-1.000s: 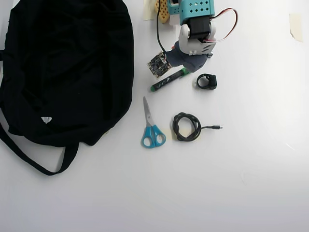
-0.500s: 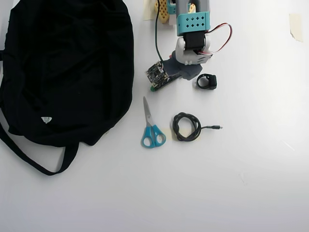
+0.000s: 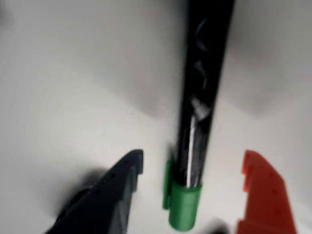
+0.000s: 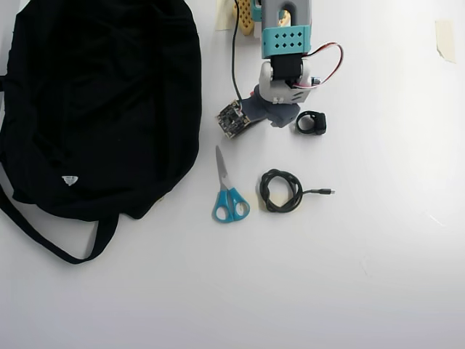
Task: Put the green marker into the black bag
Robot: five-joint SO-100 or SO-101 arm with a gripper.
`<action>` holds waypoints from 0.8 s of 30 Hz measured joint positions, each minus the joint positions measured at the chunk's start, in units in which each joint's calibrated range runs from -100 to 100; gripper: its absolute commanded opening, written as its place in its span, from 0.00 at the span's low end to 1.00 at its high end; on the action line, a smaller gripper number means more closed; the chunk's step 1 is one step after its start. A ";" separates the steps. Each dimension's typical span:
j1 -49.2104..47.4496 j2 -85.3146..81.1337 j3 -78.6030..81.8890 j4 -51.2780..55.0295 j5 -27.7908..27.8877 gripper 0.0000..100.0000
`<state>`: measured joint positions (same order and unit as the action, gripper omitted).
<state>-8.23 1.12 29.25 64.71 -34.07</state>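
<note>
A: wrist view: fingers [image 3: 190,195] spread wide, nothing pinched. green marker [image 3: 200,112] lies on the desk [image 3: 73,87] between them, green end nearest, long axis running straight away from the camera

B: so a straddle, closing across the barrel. black bag [image 4: 102,102] sits well off to the overhead's left

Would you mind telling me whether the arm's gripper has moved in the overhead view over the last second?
Yes. The gripper has slid down-left, toward the scissors, and now hides the green marker there.
</note>
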 measured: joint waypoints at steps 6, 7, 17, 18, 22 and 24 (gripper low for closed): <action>1.62 0.00 0.00 -0.52 1.81 0.27; 2.06 0.00 0.00 -0.86 1.90 0.27; 2.79 2.41 0.00 -2.66 2.10 0.27; 2.79 2.66 0.00 -3.26 2.10 0.27; 2.79 2.99 0.00 -4.55 2.10 0.27; 2.79 2.99 0.00 -4.55 2.10 0.27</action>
<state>-5.44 4.11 29.25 60.15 -31.97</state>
